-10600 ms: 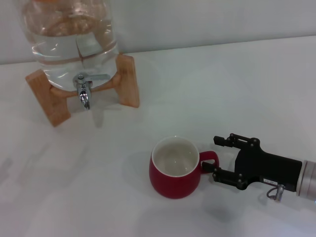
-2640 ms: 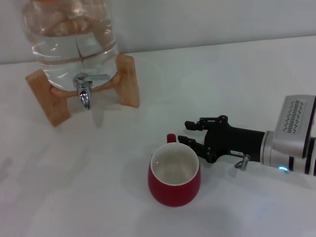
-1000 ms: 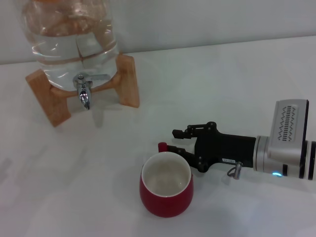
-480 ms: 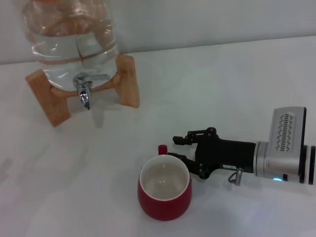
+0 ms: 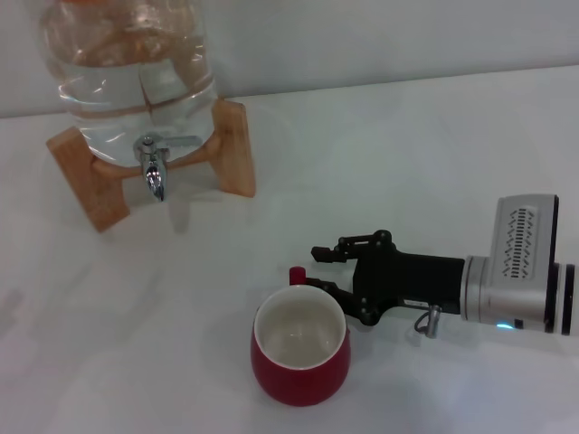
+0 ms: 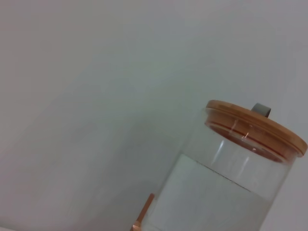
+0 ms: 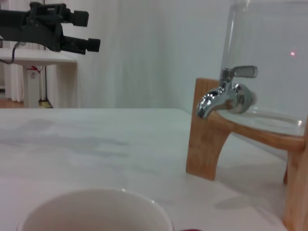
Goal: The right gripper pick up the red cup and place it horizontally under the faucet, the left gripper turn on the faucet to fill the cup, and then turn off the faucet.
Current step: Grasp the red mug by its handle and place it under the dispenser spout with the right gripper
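Upright red cup [image 5: 300, 353], seemingly empty, stands well apart from the closed-looking chrome faucet [image 5: 152, 168].

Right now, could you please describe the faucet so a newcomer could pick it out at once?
Start at the big clear water jar on its wooden stand, at the far left of the white table. Low on the jar's front, between the stand's legs, projects the faucet. It is the only shiny chrome piece, with a thin lever and a down-pointing spout.
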